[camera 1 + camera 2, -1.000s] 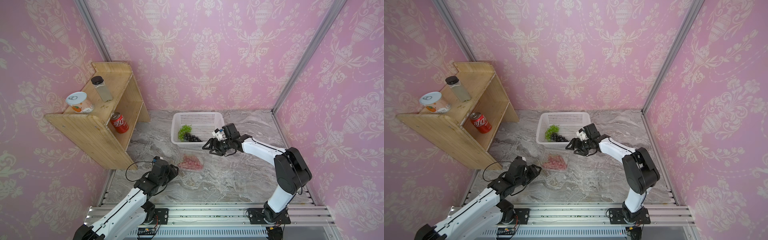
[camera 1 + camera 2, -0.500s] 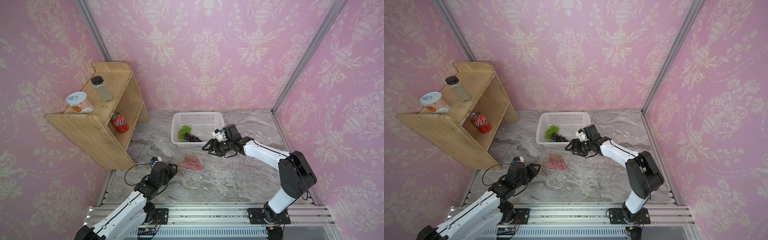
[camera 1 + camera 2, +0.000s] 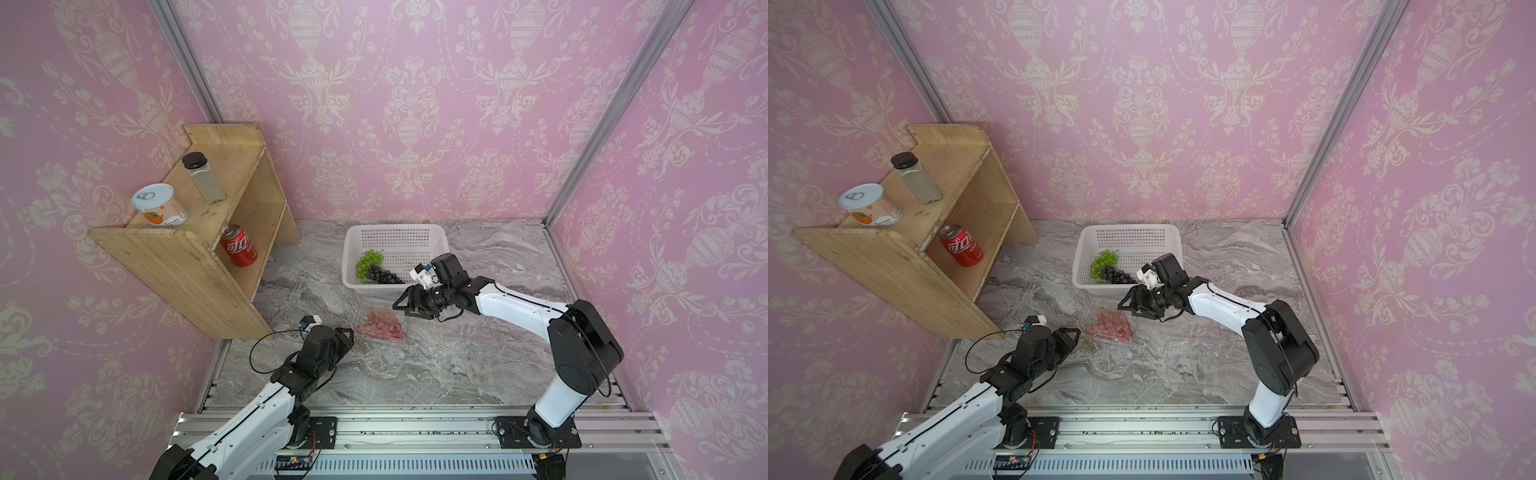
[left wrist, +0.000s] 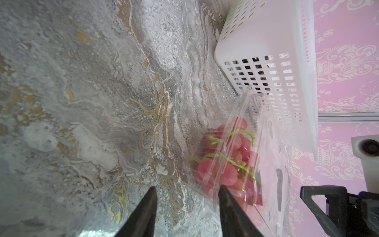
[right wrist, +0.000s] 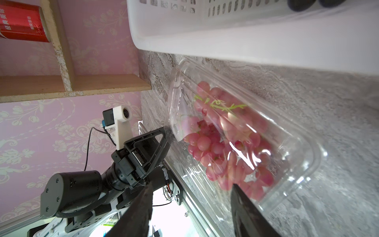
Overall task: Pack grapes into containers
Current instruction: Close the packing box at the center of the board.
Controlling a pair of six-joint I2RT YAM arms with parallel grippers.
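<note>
Red-pink grapes (image 3: 380, 324) lie in a clear container (image 3: 360, 309) on the marble, just in front of the basket. A green bunch (image 3: 368, 262) and a dark bunch (image 3: 384, 275) lie in the white basket (image 3: 395, 227). My left gripper (image 3: 349, 334) is low at the container's left end, open, one fingertip against its clear edge (image 4: 215, 190). My right gripper (image 3: 401, 309) hovers over the container's far right corner, open and empty. The right wrist view shows the red grapes (image 5: 215, 143) under its fingers, and the left gripper (image 5: 164, 133) at the container's end.
A wooden shelf (image 3: 195, 266) stands at the left with a cola can (image 3: 239, 251), a tin (image 3: 160, 205) and a jar (image 3: 203, 178). Pink walls close in the marble table on three sides. The basket's front wall (image 5: 225, 41) is right behind the container.
My right gripper has come across from the basket's front edge to the container. Both grippers' jaws have narrowed a little. The left gripper stays at the container's left end.
</note>
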